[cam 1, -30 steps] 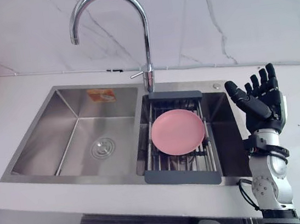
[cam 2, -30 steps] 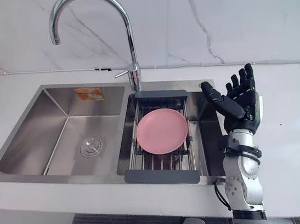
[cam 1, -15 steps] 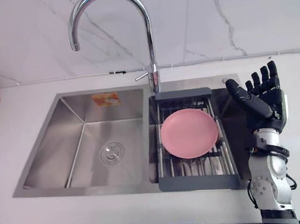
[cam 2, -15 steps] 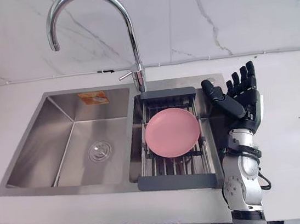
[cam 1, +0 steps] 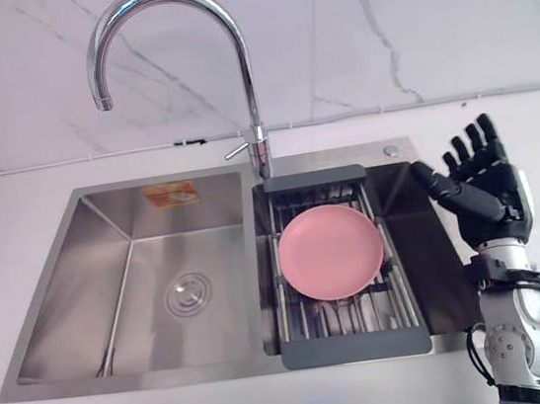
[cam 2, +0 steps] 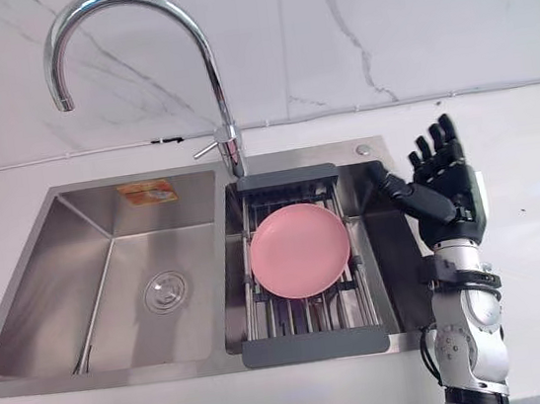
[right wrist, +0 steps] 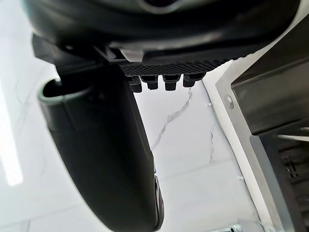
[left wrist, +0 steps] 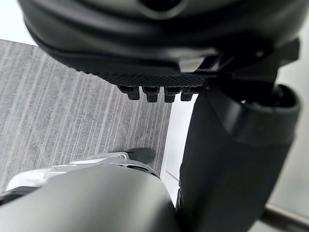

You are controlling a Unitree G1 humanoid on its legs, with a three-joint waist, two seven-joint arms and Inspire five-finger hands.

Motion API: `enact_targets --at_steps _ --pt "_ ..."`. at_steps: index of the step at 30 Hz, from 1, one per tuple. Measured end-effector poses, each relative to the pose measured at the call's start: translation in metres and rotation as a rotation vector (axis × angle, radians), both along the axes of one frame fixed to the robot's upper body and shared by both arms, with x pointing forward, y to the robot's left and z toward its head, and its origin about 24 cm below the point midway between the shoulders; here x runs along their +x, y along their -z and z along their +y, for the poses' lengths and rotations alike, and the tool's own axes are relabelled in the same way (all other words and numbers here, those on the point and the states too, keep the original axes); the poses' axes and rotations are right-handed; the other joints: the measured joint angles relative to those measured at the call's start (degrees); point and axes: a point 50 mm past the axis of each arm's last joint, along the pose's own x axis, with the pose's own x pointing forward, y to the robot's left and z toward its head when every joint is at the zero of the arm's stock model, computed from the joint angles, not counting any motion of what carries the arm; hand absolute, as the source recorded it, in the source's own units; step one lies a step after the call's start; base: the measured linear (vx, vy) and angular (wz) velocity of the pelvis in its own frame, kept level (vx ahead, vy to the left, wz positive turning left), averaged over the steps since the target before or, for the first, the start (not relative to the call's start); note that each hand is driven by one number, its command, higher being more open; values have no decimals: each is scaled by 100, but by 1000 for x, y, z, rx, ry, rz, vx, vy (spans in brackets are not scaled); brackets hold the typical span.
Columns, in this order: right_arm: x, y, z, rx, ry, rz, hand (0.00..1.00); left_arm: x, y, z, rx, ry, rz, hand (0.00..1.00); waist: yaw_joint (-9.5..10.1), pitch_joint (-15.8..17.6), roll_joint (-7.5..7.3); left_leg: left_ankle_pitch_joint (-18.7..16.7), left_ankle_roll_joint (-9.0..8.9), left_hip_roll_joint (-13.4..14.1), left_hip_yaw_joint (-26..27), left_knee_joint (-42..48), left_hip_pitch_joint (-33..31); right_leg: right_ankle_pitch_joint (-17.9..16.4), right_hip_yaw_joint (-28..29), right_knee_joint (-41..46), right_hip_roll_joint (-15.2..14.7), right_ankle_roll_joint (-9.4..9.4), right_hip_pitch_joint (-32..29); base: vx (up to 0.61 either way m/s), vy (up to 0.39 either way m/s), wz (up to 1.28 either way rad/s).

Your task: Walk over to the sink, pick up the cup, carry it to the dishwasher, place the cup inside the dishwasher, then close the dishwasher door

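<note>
1. The left hand [left wrist: 145, 48] hangs over the floor [left wrist: 58, 111], fingers straight, empty.
2. The view has swung square onto the sink [cam 1: 71, 278]: the walk-up looks done.
3. A pink plate [cam 1: 330, 252] lies on the rack [cam 1: 355, 346]; where the cup is, I cannot tell.
4. The right hand [cam 1: 487, 188] is raised beside the sink, fingers spread, empty.

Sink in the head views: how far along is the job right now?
Done: the robot stands at the sink. In hand: nothing. The right hand is raised open by the sink's right edge, and the left hand hangs open over the floor. The rack holds a pink plate. Left: every step from the pickup on.
</note>
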Motion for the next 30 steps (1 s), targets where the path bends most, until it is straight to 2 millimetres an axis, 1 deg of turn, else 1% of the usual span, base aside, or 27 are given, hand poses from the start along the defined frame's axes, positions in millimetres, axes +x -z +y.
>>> enact_targets --at_steps 4,6,9,11,15,21,24,26,30 --pt "0 -1 1 -164 -138 44 100 -3 0 4 12 23 10 100 -17 -104 -131 52 -14 -11 141 -114 41 64 127 -19 17 -10 -93 -74 -1 -19" --pt "1 -1 6 -259 -245 72 100 -3 -1 7 26 51 17 100 -26 -148 -203 70 -18 -20 232 -142 73 92 195 -27 37 -19 -143 -73 -10 -19" --pt "0 4 14 -351 -343 110 100 -3 -1 9 35 77 28 100 -50 -182 -258 100 -27 -13 309 -204 133 109 265 -28 69 -27 -158 -45 -19 -13" --pt "0 8 16 -414 -374 143 100 -4 -1 10 34 77 32 100 -49 -186 -270 109 -16 -15 329 -203 133 130 284 -30 70 -21 -175 -31 -18 -7" --pt "-2 16 18 -540 -373 185 100 -3 -1 11 39 87 35 100 -48 -193 -317 119 -6 -17 343 -203 150 164 294 -49 71 -19 -176 -44 -19 -5" --pt "-1 12 22 -715 -349 150 100 -4 -2 14 46 90 46 100 -26 -263 -425 127 -5 -15 363 -204 151 204 293 -115 74 -25 -169 -28 -14 -2" --pt "0 15 22 -790 -324 147 100 -5 -2 15 51 103 50 100 -2 -287 -465 130 -1 -15 330 -204 153 208 228 -116 70 -22 -143 -15 -15 4" --pt "1 18 22 -811 -301 153 100 -5 -2 16 52 106 56 100 3 -302 -486 132 -1 -13 312 -205 154 208 176 -115 66 -22 -130 -22 -24 6" --pt "2 19 24 -869 -279 132 100 -6 -2 16 52 104 65 100 -2 -304 -490 133 0 -15 309 -207 167 209 167 -115 64 -20 -113 0 0 0"
